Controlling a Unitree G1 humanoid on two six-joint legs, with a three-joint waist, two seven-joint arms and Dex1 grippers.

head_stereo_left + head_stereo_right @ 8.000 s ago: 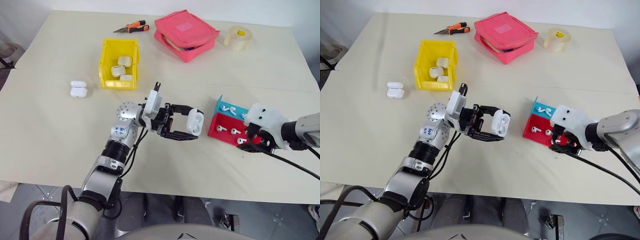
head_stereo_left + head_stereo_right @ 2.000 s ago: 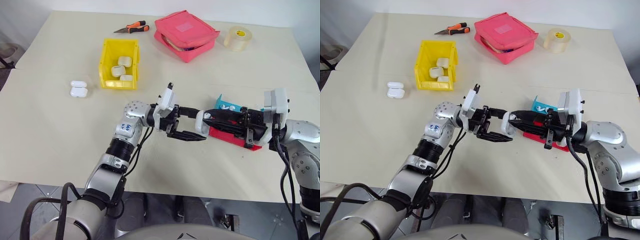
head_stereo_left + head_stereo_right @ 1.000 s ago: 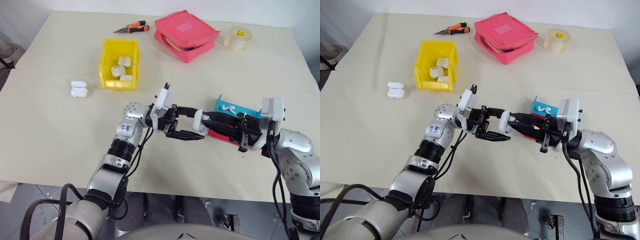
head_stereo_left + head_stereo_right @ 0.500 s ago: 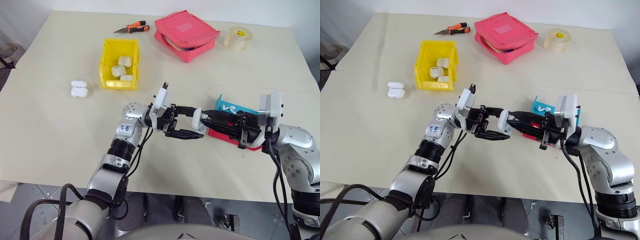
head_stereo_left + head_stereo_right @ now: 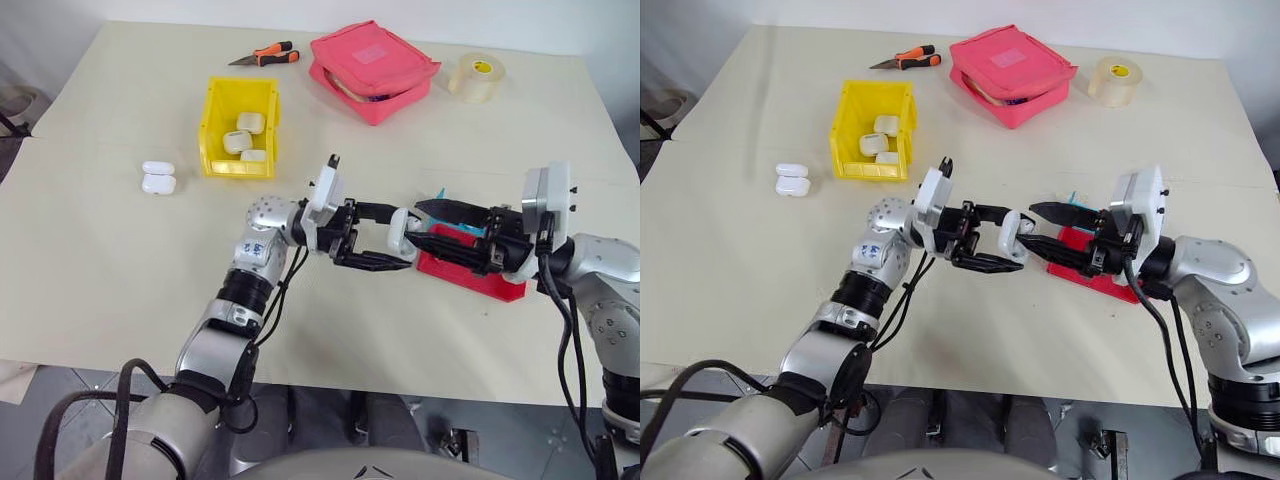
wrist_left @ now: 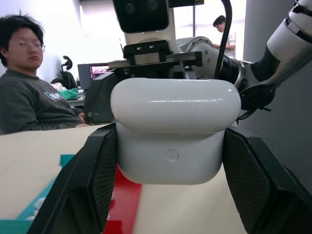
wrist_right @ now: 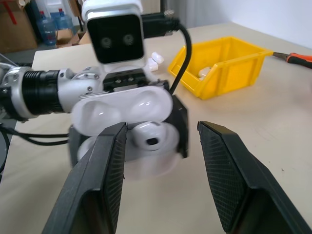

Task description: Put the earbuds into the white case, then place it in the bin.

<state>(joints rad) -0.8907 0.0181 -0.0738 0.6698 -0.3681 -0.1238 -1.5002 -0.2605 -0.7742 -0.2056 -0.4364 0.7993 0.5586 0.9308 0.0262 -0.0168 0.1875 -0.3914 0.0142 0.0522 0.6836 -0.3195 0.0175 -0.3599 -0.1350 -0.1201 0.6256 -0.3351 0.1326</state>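
One earbud seems seated in the open case — pinched in the left gripper above the table. Right gripper is spread, empty beside it — bin step remains.

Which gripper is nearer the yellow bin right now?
Left. The left gripper sits well to the right and in front of the yellow bin, holding the white case; the right gripper is farther right.
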